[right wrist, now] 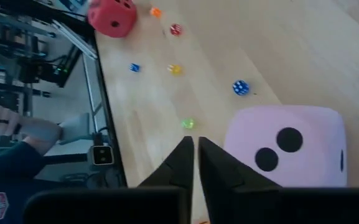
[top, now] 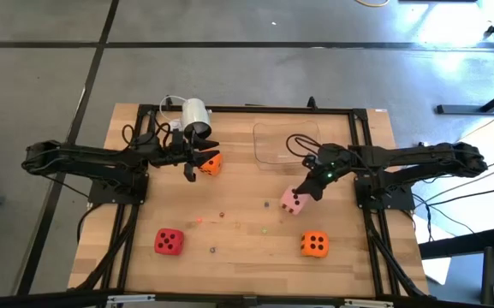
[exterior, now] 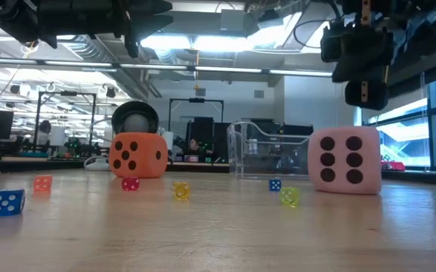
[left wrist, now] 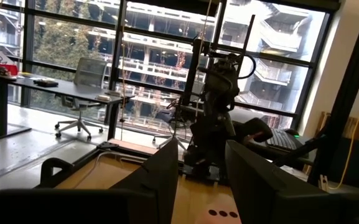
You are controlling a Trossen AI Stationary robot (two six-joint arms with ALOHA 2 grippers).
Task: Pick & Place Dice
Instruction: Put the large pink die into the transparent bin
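The right hand, fingers pinched nearly together and holding nothing, hovers just above and beside the pale pink die at the high view's centre-right, nearer it than the left hand.

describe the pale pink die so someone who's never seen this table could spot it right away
Start at the clear plastic container at the table's far edge, then move toward the near-right, under the right gripper. The pale pink die sits there. It is the only pink cube; the other big dice are orange or red.
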